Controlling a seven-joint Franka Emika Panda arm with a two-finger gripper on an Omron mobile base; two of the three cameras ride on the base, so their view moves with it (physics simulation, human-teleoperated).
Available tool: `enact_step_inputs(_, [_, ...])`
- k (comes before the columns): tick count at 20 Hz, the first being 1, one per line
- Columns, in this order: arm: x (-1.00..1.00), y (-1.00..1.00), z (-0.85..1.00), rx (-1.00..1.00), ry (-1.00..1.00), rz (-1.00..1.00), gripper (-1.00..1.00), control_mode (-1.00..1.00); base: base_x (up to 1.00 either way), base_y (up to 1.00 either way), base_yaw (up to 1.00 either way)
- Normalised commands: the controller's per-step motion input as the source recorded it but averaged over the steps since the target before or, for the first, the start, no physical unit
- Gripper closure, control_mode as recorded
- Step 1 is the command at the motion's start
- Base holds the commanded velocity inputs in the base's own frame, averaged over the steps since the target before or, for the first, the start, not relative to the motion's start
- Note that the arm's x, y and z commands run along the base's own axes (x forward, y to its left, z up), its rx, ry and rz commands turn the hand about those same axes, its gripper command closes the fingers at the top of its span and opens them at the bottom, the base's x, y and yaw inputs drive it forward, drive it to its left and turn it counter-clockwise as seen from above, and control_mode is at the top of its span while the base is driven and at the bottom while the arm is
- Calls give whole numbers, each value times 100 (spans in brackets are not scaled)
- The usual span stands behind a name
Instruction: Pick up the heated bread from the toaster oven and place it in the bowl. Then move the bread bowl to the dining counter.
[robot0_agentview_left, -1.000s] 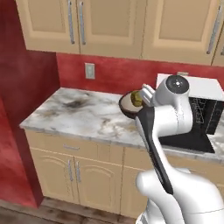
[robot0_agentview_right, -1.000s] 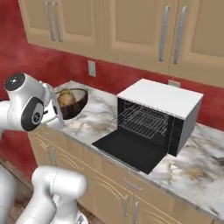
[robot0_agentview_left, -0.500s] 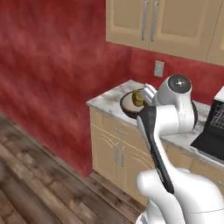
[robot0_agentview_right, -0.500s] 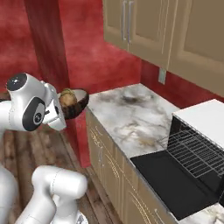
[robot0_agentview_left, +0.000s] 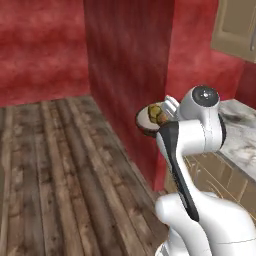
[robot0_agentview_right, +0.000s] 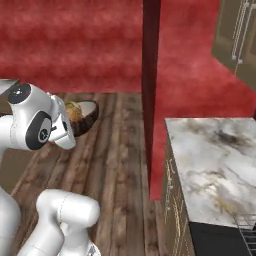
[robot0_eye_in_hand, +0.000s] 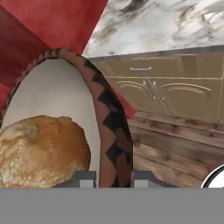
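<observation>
Gripper (robot0_eye_in_hand: 113, 178) was clamped on bowl (robot0_eye_in_hand: 109, 131) rim, bottom centre of hand view. Heated bread (robot0_eye_in_hand: 41, 151) lay inside bowl, lower left. Marble counter (robot0_eye_in_hand: 175, 26) across top right, wood floor (robot0_eye_in_hand: 175, 153) lower right.

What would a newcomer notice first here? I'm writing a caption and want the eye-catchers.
The bowl held up in the air off the wooden floor, its patterned rim pinched in the gripper, with the golden roll sitting inside. Behind it stand the red wall and a marble counter over tan cabinets.
</observation>
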Motion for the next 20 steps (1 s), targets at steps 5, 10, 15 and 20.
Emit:
enact_step_inputs(5, [0,0,0,0,0,0,100,100,0,0,73])
enact_step_inputs(10, [0,0,0,0,0,0,100,100,0,0,67])
enact_step_inputs(15, [0,0,0,0,0,0,100,100,8,0,63])
enact_step_inputs(20, [0,0,0,0,0,0,100,100,26,0,58])
